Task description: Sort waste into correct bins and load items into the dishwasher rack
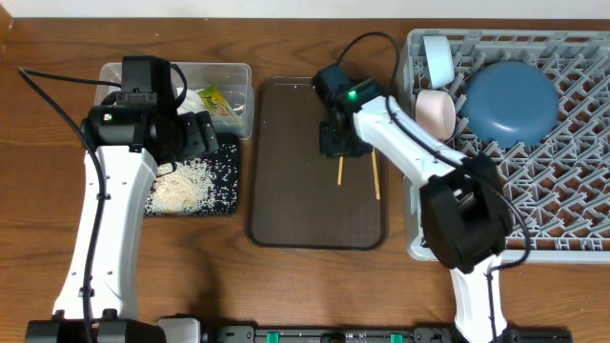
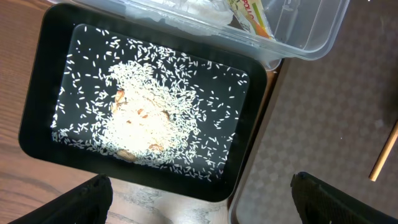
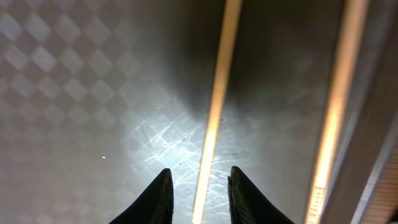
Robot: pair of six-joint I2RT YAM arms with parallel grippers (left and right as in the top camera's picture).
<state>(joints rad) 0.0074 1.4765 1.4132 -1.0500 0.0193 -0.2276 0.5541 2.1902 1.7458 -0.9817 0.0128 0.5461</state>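
The right tool (image 3: 199, 202) hangs low over the brown serving tray (image 3: 74, 93), tips slightly parted astride one chopstick (image 3: 219, 106), not pinching it, seemingly lined up to take it to the dishwasher rack (image 1: 572, 200); the second chopstick (image 3: 339, 106) lies just beside, liable to snag; the left tool (image 2: 202, 202), spread wide and empty, hovers above the rice (image 2: 149, 118) in the black tray (image 2: 30, 118); beyond, the clear tub (image 2: 311, 37) holds the wrapper (image 2: 252, 15).
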